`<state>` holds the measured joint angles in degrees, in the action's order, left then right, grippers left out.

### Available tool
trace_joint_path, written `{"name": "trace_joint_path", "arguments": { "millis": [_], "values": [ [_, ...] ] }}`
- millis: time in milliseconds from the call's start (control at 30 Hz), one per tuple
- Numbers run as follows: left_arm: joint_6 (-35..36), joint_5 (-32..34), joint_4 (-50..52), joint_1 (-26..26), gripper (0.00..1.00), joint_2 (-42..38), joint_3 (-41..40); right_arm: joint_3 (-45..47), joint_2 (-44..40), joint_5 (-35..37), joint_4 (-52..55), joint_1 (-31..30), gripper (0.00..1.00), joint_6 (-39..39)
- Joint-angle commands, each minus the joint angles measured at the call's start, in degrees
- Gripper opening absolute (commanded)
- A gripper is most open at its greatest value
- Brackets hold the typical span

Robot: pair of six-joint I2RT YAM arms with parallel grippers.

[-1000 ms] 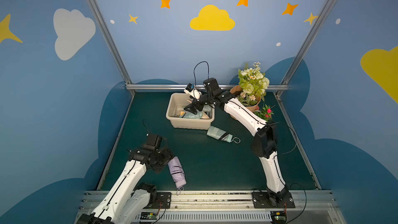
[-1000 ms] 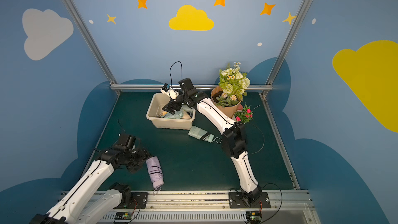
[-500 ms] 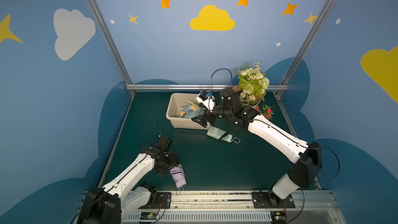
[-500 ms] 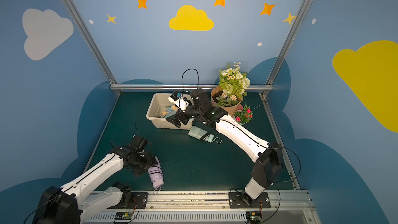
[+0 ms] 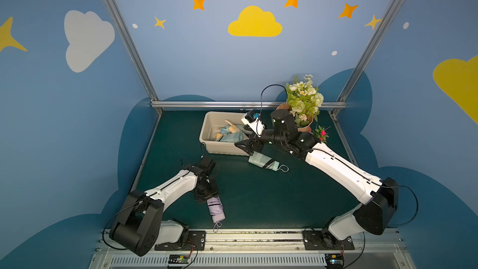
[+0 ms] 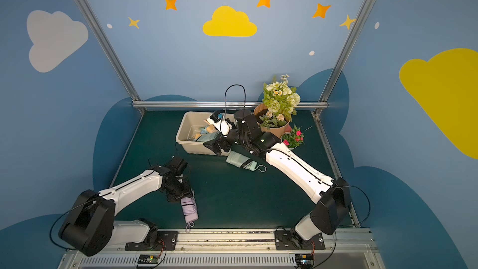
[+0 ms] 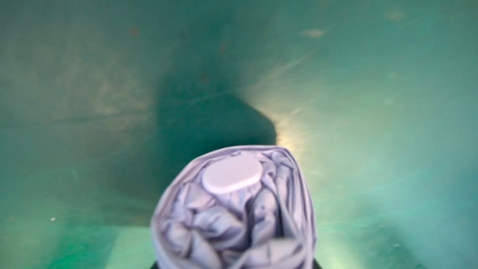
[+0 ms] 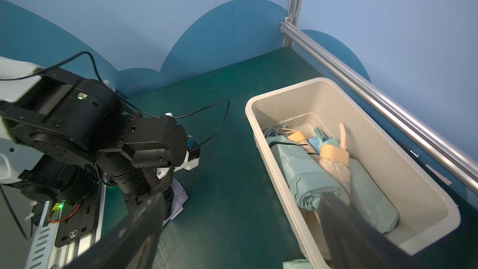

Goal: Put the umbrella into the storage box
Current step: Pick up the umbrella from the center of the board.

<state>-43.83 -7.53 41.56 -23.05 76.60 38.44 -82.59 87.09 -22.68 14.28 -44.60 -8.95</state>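
Note:
A folded lilac umbrella [image 5: 216, 209] lies near the table's front edge, strap end toward the rail. My left gripper [image 5: 210, 197] sits over its far end and is shut on it; in the left wrist view the lilac umbrella [image 7: 232, 216] fills the space between the jaws. A folded mint umbrella [image 5: 263, 162] lies just in front of the cream storage box [image 5: 207, 125], which holds mint and beige folded umbrellas [image 8: 307, 177]. My right gripper [image 5: 244, 146] hovers open over the box's front right rim, close above the mint umbrella's end, holding nothing.
A peach pot of green and white flowers [image 5: 305, 104] and a small pink-flowered plant [image 5: 320, 133] stand at the back right, behind my right wrist. An aluminium rail [image 5: 232, 104] runs along the back, and the base rail [image 5: 245, 239] along the front.
My left arm came down onto the lilac umbrella and its jaws narrowed around it. My right gripper drew back out of the storage box to its front rim, still open.

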Motion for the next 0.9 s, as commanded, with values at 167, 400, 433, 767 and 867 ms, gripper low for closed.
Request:
{"name": "trace_joint_path", "arguments": {
  "millis": [167, 400, 433, 767, 867],
  "values": [
    [5.73, 4.28, 5.0, -0.15, 0.36, -2.64, 4.96, 2.93, -3.77, 1.93, -1.01, 0.0, 0.98, 0.49],
    [8.07, 6.84, 10.23, -0.16, 0.27, -8.07, 10.33, 4.57, -4.91, 2.99, -2.13, 0.37, 0.98, 1.15],
    [8.82, 7.14, 11.04, -0.16, 0.27, -9.37, 11.62, 4.82, -5.1, 3.24, -2.45, 0.52, 0.98, 1.36],
    [24.34, 19.08, 20.28, -0.16, 0.27, -13.54, 29.33, 7.0, -6.34, 6.05, -5.53, 2.04, 0.98, 3.88],
    [31.97, 20.43, 20.04, -0.16, 0.27, -12.43, 34.44, 7.13, -6.32, 6.41, -5.94, 2.3, 0.98, 4.19]
  ]
}}
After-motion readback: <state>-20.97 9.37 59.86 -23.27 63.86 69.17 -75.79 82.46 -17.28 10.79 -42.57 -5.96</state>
